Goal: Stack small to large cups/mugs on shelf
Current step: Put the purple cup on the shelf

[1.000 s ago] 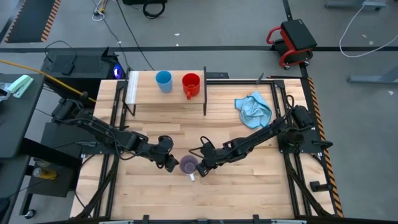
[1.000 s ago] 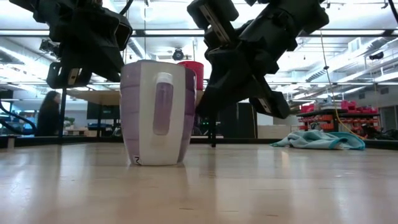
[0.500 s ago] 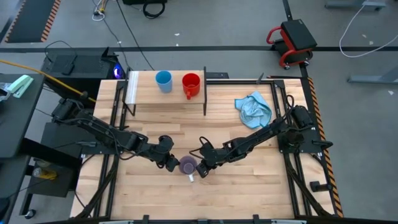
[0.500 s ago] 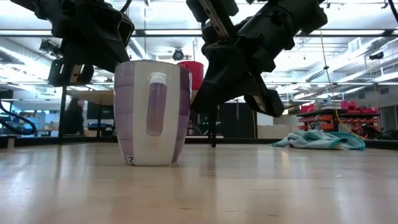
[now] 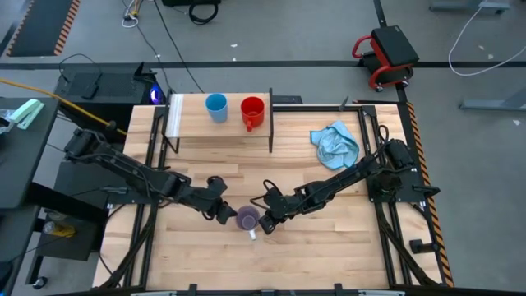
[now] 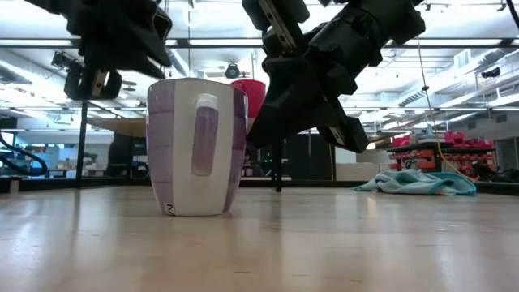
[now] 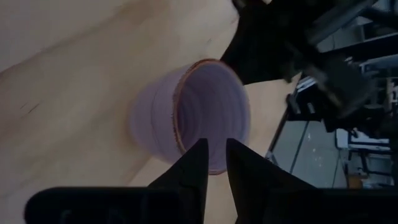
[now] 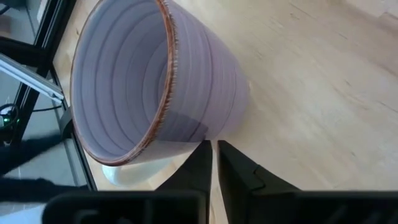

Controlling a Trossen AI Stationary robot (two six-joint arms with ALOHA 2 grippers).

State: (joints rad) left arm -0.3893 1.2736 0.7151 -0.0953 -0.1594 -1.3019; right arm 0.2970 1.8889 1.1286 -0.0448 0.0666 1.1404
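- High view: lilac mug (image 5: pixel 248 219) stands upright on the wood surface (image 5: pixel 329 247), near edge, between both tools; blue cup (image 5: pixel 216 107) and red mug (image 5: pixel 252 113) already on the shelf (image 5: pixel 191 123).
- Left tool (image 5: pixel 220 211) just beside the mug, fingers slightly apart, holding nothing.
- Right tool (image 5: pixel 267 221) on the other side, fingers almost pinched together, empty.
- Mug looks glazed ceramic: stiff, prob. slippery, chips if dropped. You'd best pinch the rim wall; the handle (image 6: pixel 204 134) is too narrow.

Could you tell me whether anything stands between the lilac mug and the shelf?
No, only bare tabletop lies between the lilac mug and the shelf. The blue cup and red mug already stand on the shelf.
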